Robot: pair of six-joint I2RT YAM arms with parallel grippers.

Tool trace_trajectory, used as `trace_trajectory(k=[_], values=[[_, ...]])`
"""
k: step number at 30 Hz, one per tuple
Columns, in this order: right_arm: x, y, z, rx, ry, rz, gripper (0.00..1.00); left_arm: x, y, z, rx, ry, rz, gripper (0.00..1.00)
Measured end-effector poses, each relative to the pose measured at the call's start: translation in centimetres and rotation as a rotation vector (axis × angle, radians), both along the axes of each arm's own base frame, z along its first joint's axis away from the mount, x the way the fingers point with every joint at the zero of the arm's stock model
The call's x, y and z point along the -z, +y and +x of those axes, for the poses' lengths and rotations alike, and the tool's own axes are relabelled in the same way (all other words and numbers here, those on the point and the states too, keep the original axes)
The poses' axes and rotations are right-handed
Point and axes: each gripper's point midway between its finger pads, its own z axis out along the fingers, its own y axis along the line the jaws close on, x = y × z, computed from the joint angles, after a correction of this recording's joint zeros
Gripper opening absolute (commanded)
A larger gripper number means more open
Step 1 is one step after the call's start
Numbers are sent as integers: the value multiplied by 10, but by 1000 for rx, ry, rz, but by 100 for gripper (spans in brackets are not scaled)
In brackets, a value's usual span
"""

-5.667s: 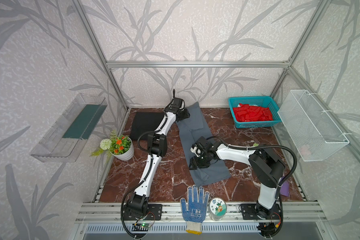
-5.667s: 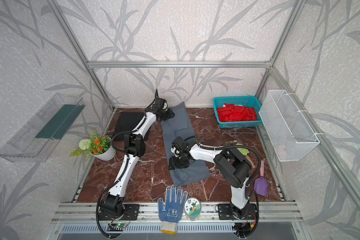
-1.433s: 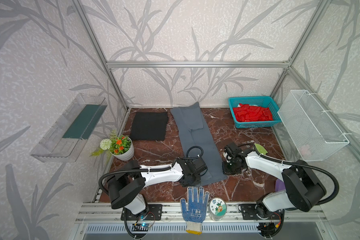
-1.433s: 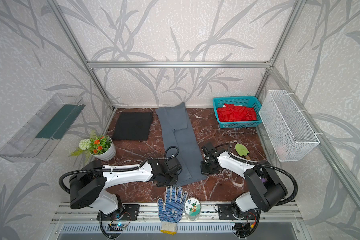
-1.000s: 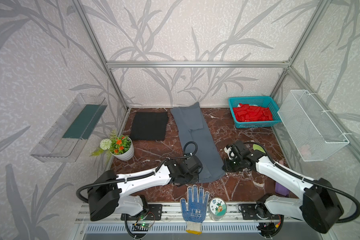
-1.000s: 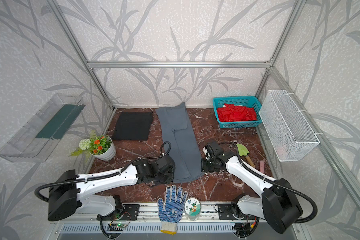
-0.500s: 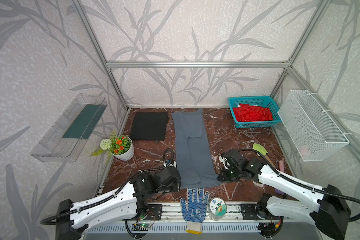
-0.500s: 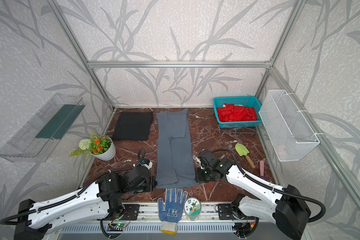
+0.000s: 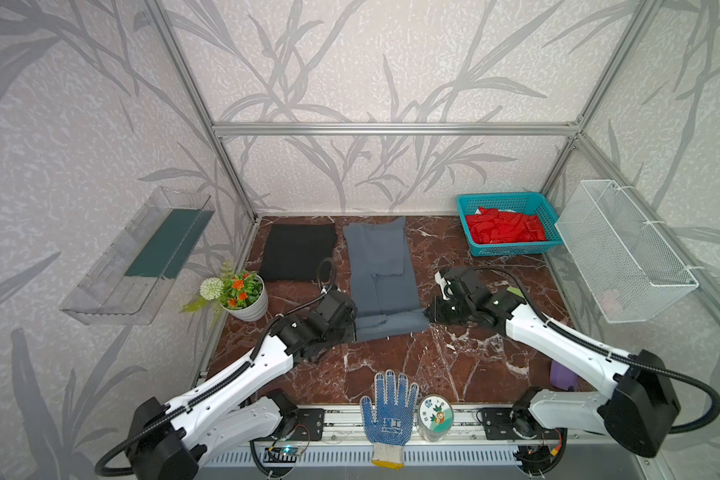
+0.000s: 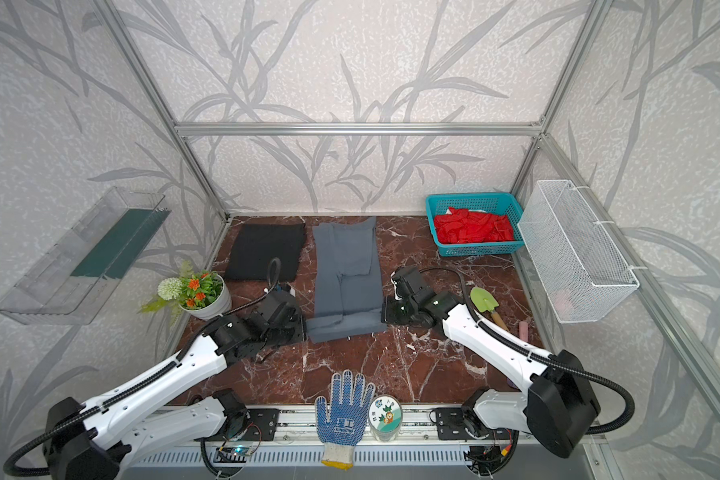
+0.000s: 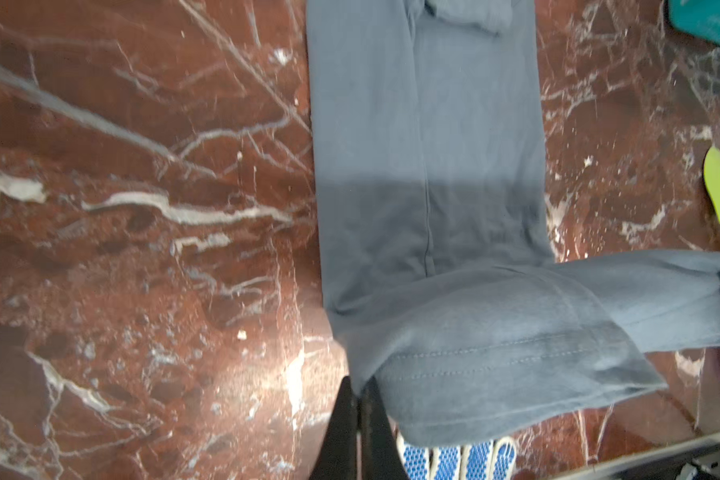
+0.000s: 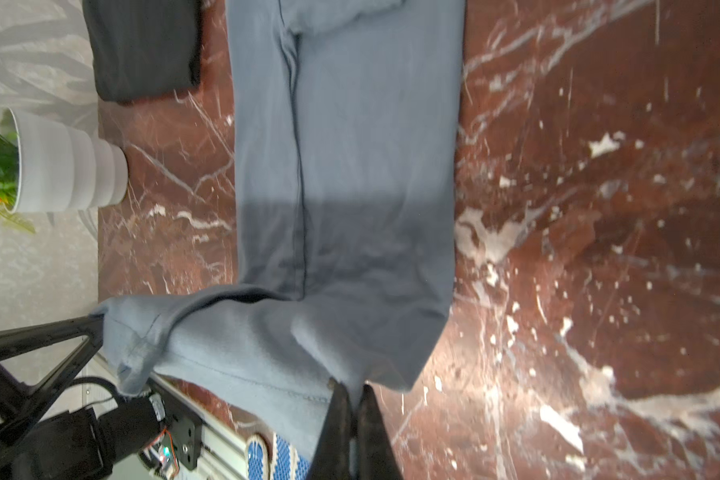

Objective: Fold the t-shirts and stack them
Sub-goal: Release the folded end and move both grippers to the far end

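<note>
Grey t-shirt (image 9: 381,266), hem corners pinched in left claw (image 11: 357,390), right claw (image 12: 351,392)

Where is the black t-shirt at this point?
In both top views the black t-shirt lies folded flat at the back left of the table, just left of the grey t-shirt and behind the flower pot.

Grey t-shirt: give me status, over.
Left gripper and right gripper both shut on grey t-shirt, near hem corners. Hem stretched between them. Black t-shirt folded, back left. Work glove up front, apart from cloth.
</note>
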Motion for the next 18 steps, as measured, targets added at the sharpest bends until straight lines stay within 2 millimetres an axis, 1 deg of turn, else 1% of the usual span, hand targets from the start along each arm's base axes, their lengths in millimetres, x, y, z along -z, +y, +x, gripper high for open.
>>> trace_trajectory(k=[5,9,14,18], values=[[8,8,48,2,-13,-9,0,-6,2,50,0,-2,76,0],[15,11,82,5,-12,-4,0,-3,5,86,-4,17,109,0],[19,19,126,-4,-28,-1,0,3,4,136,12,42,130,0],[26,23,152,-12,-33,-4,0,12,2,168,22,60,138,0]])
